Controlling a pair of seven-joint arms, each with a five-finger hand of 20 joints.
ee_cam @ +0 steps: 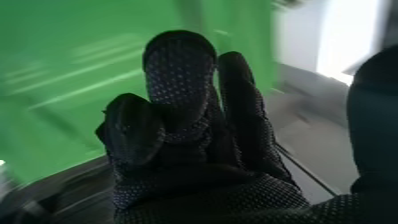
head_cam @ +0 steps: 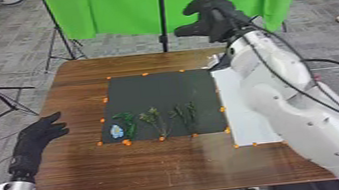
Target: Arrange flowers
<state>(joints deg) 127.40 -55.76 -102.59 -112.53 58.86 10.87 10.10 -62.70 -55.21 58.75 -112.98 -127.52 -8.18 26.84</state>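
The blue and white piece lies flat on the black mat, near its near left corner; just beside it, to the right, is the curly green stem; next comes the branching sprig with paler tips, and then the darker green sprigs, close to the mat's middle; all of them make a loose row along the near part of the mat, with their lengths pointing roughly away from the robot.

Around this, small orange markers sit along the mat's edges; to the right there is a white sheet, partly hidden below the right arm; all rests on the brown desk.

The right hand is raised beyond the far side of the desk, before the green curtain, well apart from the plants; its fingers are extended in a loose way and it grips nothing that I can see; the left hand is at the left side of the desk, relaxed and open, also holding nothing.

About progress, I judge that a simple row is formed, so some arranging may be done; whether this row is the final one, I cannot tell; if more is needed, the right hand must first come back over the mat.
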